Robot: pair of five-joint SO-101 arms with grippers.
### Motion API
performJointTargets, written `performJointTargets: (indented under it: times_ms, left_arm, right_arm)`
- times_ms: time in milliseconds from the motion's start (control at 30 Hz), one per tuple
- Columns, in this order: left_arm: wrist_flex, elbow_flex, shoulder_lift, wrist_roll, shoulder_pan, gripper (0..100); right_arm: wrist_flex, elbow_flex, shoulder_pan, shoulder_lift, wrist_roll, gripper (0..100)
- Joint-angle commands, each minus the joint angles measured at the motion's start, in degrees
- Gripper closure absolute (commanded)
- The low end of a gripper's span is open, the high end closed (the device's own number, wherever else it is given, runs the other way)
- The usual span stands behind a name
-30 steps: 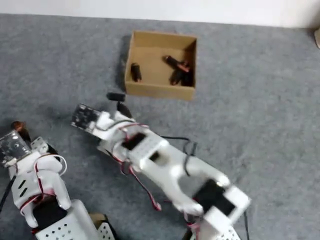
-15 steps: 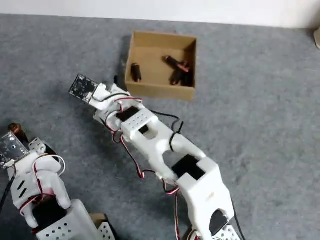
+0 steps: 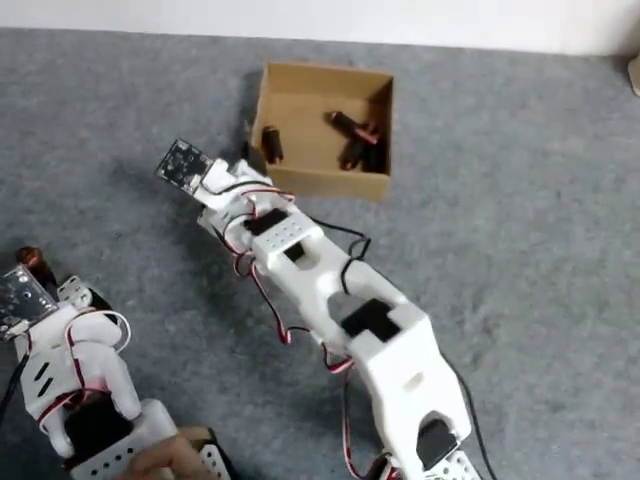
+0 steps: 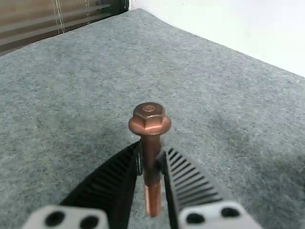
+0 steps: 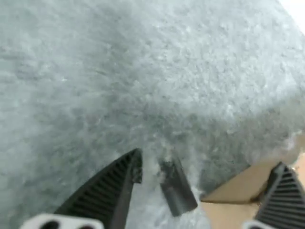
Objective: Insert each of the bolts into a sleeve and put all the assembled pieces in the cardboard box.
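1. Copper-coloured bolt (image 4: 149,125) was pinched by its shank in the left gripper (image 4: 150,157). The jaws were pressed onto it, the hex head out past the fingertips and the plain end free on the other side. That grip looked chosen to leave an end open for a sleeve.
2. Over on the grey carpet (image 3: 520,250), the left arm sat at the near-left, well apart from the cardboard box (image 3: 320,182). My read: it was holding the bolt ready for its partner piece.
3. Now the black sleeve (image 5: 177,190): it lay on the carpet just beside the box's outer wall, between the jaws of the right gripper (image 5: 207,164). Those jaws were spread wide and held nothing, and the sleeve was nearer one finger than the other.
4. Judgement call: the right arm was lined up to pick the sleeve, so the step in hand was the grasp, with insertion to follow.
5. Inside the box lay the assembled pieces (image 3: 355,140), a dark cluster toward the near right and another by the left wall.
6. What stood in the way was the box wall, close to the far jaw. Closing there could catch the cardboard or roll the sleeve.
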Motion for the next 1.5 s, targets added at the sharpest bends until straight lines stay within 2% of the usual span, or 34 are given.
performJointTargets:
  times_ms: [0, 167, 267, 500, 700, 933, 1267, 1467]
  left_arm:
    - [-1.76, -2.42, -0.92, 0.44, -0.40, 99]
    - [-1.76, -2.42, -0.92, 0.44, -0.40, 99]
    - [-1.76, -2.42, -0.92, 0.44, -0.40, 99]
    - [-1.76, -2.42, -0.92, 0.44, -0.40, 99]
    - [-1.76, -2.42, -0.92, 0.44, -0.40, 99]
    - [-1.93, -2.07, -0.92, 0.44, -0.40, 99]
    - [-1.93, -2.07, -0.92, 0.44, -0.40, 99]
    - [-1.93, -2.07, -0.92, 0.44, -0.40, 99]
  right_arm:
    - [-1.71, -7.52, 1.54, 3.21, -0.70, 64.2]
    - [-1.71, -15.87, 2.42, 9.54, -0.79, 73.6]
    - [0.04, -19.21, 2.42, 12.53, -1.05, 74.7]
    - [14.81, -31.87, 5.05, 16.75, -11.87, 74.7]
    - [27.56, -36.97, 3.47, 19.30, -6.86, 74.7]
    - [33.27, -38.02, 3.65, 19.21, -11.25, 74.7]
    - [43.65, -44.26, 2.24, 17.71, -11.60, 74.6]
    - [44.79, -44.79, -0.75, 17.71, -11.25, 74.6]
